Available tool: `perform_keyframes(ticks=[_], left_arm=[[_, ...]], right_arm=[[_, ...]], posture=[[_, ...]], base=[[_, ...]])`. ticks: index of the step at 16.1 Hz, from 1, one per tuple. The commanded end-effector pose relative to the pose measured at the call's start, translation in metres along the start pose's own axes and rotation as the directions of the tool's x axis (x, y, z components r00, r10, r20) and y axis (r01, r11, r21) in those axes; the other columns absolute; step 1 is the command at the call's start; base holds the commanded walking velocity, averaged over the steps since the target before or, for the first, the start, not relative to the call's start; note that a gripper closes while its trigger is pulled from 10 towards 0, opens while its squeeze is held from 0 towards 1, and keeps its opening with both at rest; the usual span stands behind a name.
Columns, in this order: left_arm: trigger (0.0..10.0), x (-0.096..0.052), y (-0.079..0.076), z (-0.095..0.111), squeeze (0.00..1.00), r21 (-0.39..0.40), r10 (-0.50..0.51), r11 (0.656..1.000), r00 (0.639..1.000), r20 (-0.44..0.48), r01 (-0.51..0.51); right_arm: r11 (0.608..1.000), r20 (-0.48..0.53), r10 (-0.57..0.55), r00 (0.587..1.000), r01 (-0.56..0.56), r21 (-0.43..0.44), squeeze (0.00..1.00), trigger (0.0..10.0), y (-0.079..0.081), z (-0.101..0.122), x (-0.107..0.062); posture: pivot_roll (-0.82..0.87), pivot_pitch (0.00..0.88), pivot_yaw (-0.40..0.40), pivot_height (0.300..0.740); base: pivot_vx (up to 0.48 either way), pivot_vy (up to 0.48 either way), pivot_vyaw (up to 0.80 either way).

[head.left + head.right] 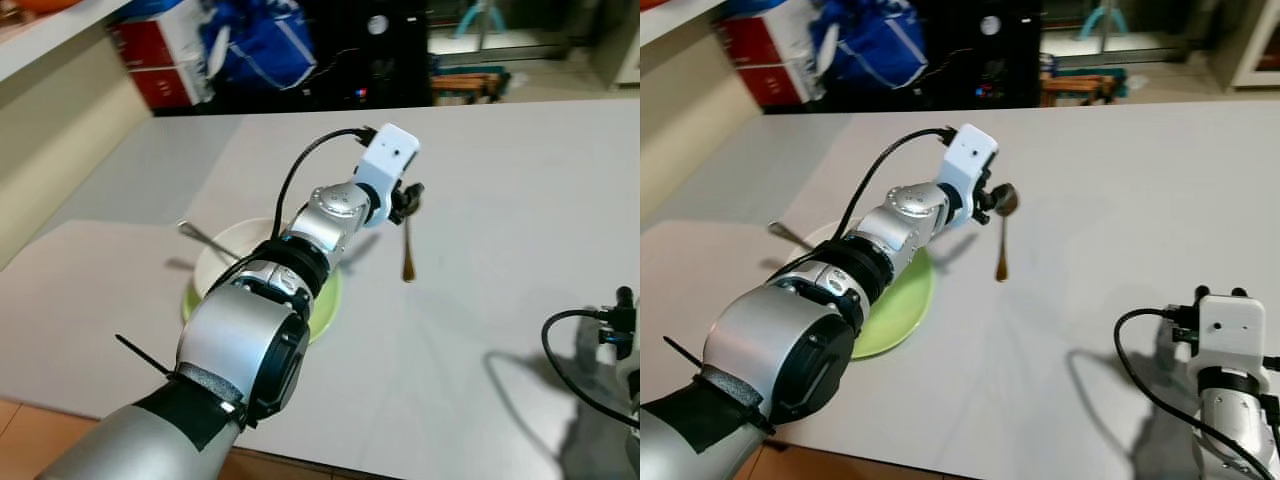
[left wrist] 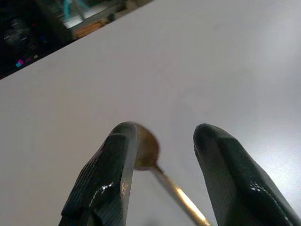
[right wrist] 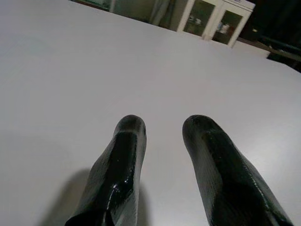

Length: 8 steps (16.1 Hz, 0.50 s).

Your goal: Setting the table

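Note:
A gold spoon (image 1: 1001,245) lies on the white table (image 1: 1120,170), just right of a green plate (image 1: 902,302). On the plate's left part rests a white bowl (image 1: 228,252), with a silver utensil (image 1: 200,238) leaning out of it. My left gripper (image 2: 164,134) is stretched over the plate and hovers at the spoon's bowl end. It is open, and the spoon (image 2: 146,151) lies below its fingers (image 2: 115,162), apart from both. My right gripper (image 3: 162,125) is open above bare table at the near right.
A beige counter (image 1: 60,110) runs along the left. Red boxes (image 1: 150,60) and a blue bag (image 1: 255,45) stand beyond the table's far edge. The near table edge (image 1: 330,460) is close below my arm.

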State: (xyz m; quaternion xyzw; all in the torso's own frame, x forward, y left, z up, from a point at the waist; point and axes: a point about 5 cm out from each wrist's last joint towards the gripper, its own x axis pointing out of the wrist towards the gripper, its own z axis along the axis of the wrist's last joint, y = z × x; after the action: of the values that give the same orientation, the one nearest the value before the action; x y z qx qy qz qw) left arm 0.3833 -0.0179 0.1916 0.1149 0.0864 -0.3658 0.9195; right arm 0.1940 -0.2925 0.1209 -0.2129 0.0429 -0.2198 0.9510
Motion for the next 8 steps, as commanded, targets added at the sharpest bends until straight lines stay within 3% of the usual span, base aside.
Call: perform_keyframes(ticks=[1,4,5,6,8], left_arm=[[10.0,0.011,-0.044,-0.009,0.0,0.008,-0.111,0.994,0.993,-0.026,0.111],[10.0,0.01,-0.036,-0.001,0.0,-0.005,-0.066,0.998,0.998,0.021,0.066],[10.0,0.009,-0.025,0.021,0.0,-0.032,-0.031,0.999,0.994,0.103,0.034],[10.0,0.007,-0.019,0.038,0.0,-0.001,-0.02,1.0,0.987,0.157,0.02],[10.0,-0.006,0.007,0.079,0.0,0.031,0.003,0.999,0.958,0.288,-0.012]], right_arm=[[1.0,0.046,0.012,0.999,-0.012,0.004,0.0,10.0,0.005,0.011,0.001],[0.999,0.115,0.041,0.993,-0.043,0.015,0.0,10.0,0.008,0.03,0.006],[0.998,0.123,0.05,0.991,-0.054,0.031,0.0,10.0,0.01,0.032,0.009],[0.997,0.121,0.063,0.991,-0.068,0.04,0.0,10.0,0.012,0.03,0.012],[0.987,0.153,0.12,0.981,-0.135,0.086,0.0,10.0,0.026,0.036,0.017]], posture=[[-0.39,0.025,0.2,0.74],[-0.38,0.027,0.187,0.74],[-0.36,0.028,0.175,0.74],[-0.35,0.026,0.166,0.74],[-0.3,0.024,0.147,0.74]], base=[[0.0,0.0,0.0],[0.0,0.0,0.0],[0.0,0.0,0.0],[0.0,0.0,0.0],[0.0,0.0,0.0]])
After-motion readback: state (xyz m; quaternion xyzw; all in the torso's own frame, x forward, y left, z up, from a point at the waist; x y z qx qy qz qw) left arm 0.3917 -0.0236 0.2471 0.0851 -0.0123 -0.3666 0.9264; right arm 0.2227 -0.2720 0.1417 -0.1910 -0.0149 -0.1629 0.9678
